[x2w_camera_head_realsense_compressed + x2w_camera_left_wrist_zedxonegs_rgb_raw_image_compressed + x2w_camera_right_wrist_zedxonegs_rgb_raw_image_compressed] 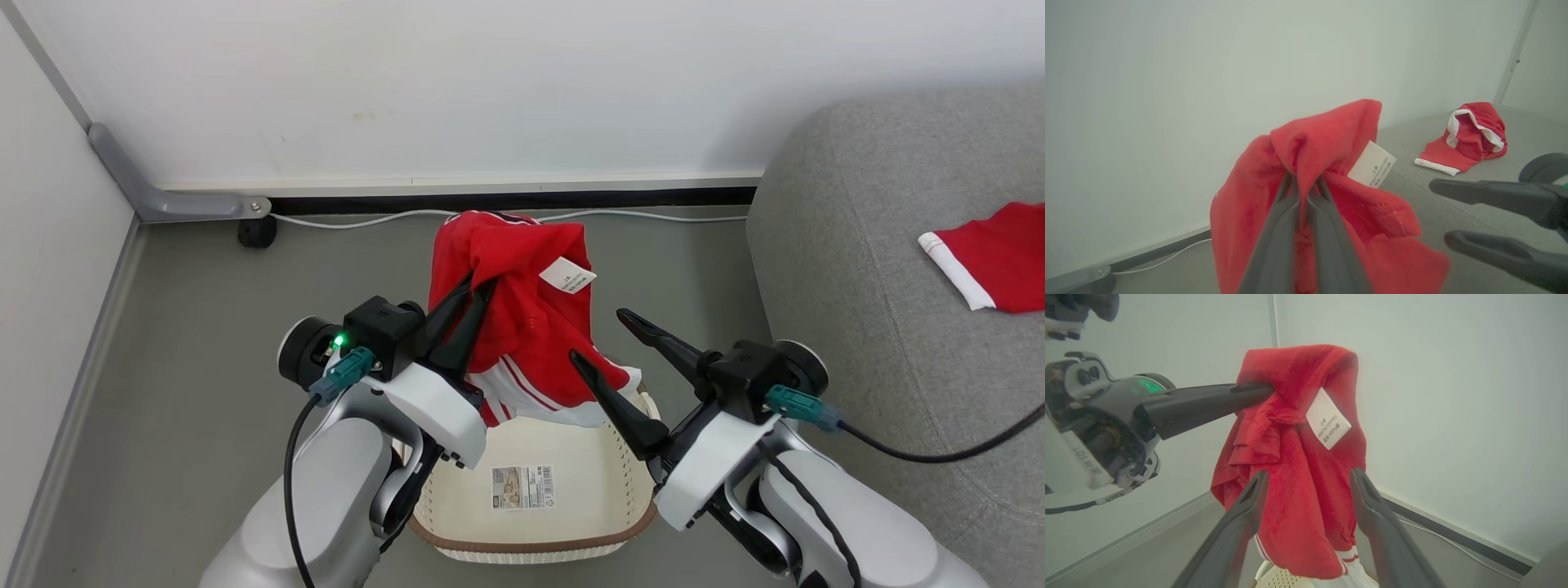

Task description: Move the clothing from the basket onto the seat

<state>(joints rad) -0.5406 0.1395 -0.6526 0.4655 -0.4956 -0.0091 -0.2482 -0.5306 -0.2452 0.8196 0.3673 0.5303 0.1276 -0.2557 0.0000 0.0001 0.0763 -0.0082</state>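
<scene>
Grey seat (857,245) holds one garment (1470,136), seen whole from left wrist.

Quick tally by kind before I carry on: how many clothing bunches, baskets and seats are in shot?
Clothing: 2. One is a red-and-white bunch pinched in the left gripper above the basket. The other is a red piece lying on the seat. I cannot tell whether the held bunch is more than one garment.
Basket: 1
Seat: 1
Total: 4

Left tool (1304,182) clamped on a hanging red garment (1327,130).
</scene>
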